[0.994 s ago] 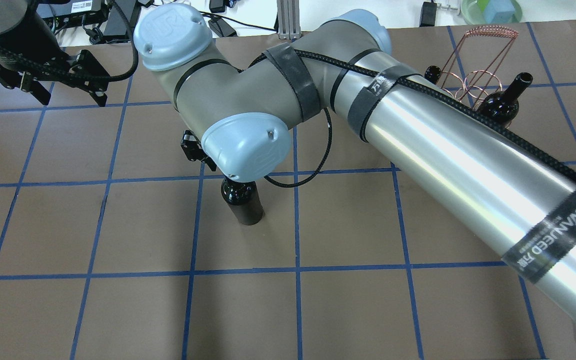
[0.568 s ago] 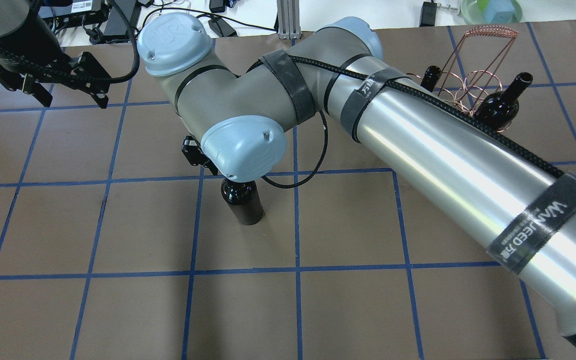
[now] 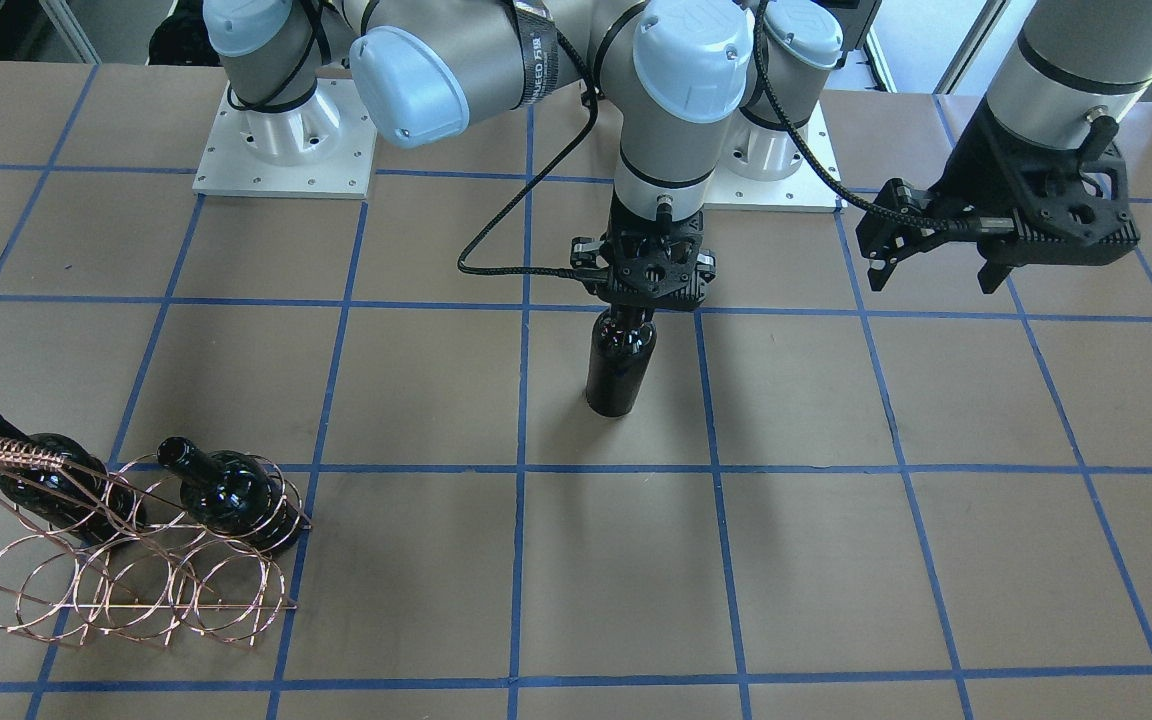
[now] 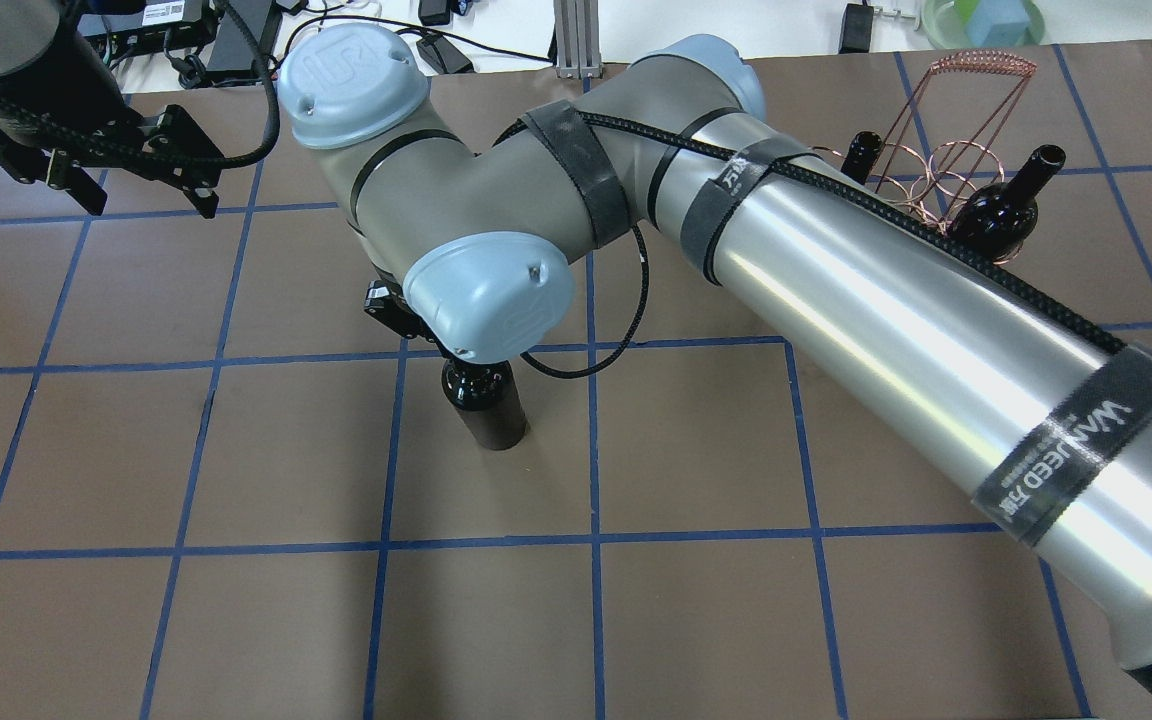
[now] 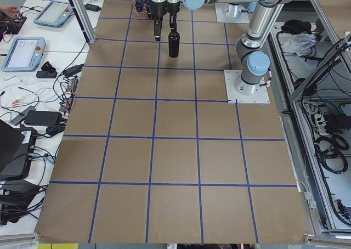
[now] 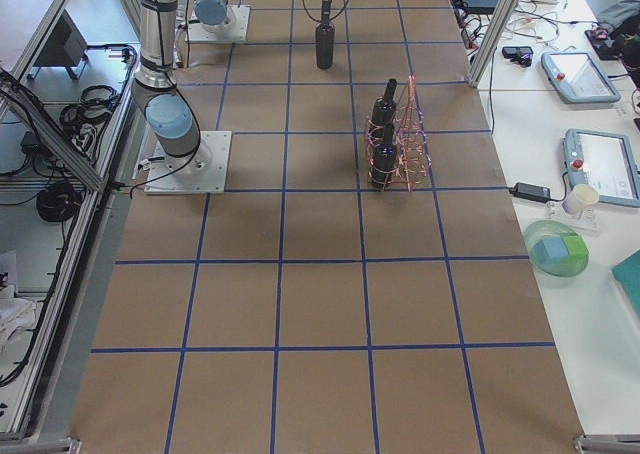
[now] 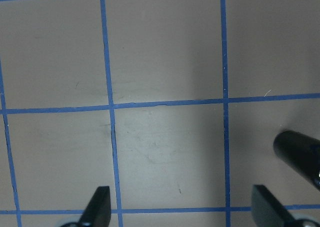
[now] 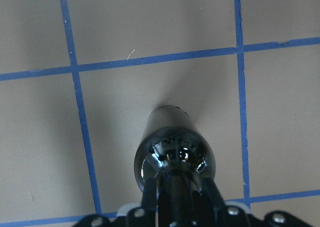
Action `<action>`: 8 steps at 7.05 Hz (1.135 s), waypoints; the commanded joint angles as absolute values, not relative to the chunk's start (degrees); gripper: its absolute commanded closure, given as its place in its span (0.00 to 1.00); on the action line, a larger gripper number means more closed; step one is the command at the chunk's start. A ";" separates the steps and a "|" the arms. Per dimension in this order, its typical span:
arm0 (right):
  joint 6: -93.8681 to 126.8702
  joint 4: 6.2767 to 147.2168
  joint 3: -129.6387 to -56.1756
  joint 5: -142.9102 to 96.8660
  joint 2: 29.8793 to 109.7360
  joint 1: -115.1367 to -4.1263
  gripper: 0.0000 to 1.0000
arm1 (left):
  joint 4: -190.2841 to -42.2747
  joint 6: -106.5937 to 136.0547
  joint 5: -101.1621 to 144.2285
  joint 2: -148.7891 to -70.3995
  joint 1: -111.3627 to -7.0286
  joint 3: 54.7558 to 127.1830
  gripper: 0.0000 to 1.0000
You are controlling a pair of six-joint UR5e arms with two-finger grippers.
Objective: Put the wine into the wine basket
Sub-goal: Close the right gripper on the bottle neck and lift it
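A glossy near-black wine bottle [image 3: 620,368] stands upright on the brown table near its middle; it also shows in the overhead view [image 4: 484,402]. My right gripper [image 3: 628,318] comes straight down on it and is closing on its neck. The right wrist view shows a finger [image 8: 150,193] on each side of the neck above the bottle's shoulder [image 8: 175,149]. The copper wire wine basket [image 3: 136,575] stands at the far right of the table and holds two more dark bottles [image 3: 228,492] [image 3: 54,482]. My left gripper [image 3: 931,272] hangs open and empty above the table, well away on the left.
Blue tape lines grid the brown table [image 4: 696,450]. My right arm's long silver link [image 4: 916,330] crosses the overhead view and hides part of the basket [image 4: 946,165]. Cables, tablets and a green bowl [image 6: 558,249] lie on the white benches beside the table.
My right arm's elbow and wrist have shifted slightly while the bottle stays at the same spot on the table. My left gripper has barely moved.
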State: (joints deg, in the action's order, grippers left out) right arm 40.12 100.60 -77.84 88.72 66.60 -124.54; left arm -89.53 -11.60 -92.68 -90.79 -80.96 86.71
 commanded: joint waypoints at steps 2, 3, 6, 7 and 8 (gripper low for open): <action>38.85 100.72 -77.87 87.45 66.71 -124.45 0.66 | -89.74 -11.51 -90.00 -90.62 -81.04 86.75 0.00; 37.80 100.46 -77.78 87.45 67.32 -123.32 0.67 | -89.74 -11.60 -89.91 -90.62 -81.04 86.84 0.00; 29.13 93.91 -77.78 87.63 74.33 -114.12 0.69 | -89.65 -11.60 -89.65 -90.53 -80.95 87.19 0.00; 21.70 89.43 -78.04 88.41 77.40 -109.30 0.70 | -89.65 -11.60 -89.65 -90.44 -81.03 87.19 0.00; 15.62 84.77 -78.22 89.38 80.04 -102.46 0.70 | -89.65 -11.60 -89.65 -90.44 -81.04 87.19 0.00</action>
State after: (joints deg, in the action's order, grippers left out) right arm 23.34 90.40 -78.00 88.37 76.54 -109.95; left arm -89.65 -11.60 -89.64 -90.47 -81.00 87.16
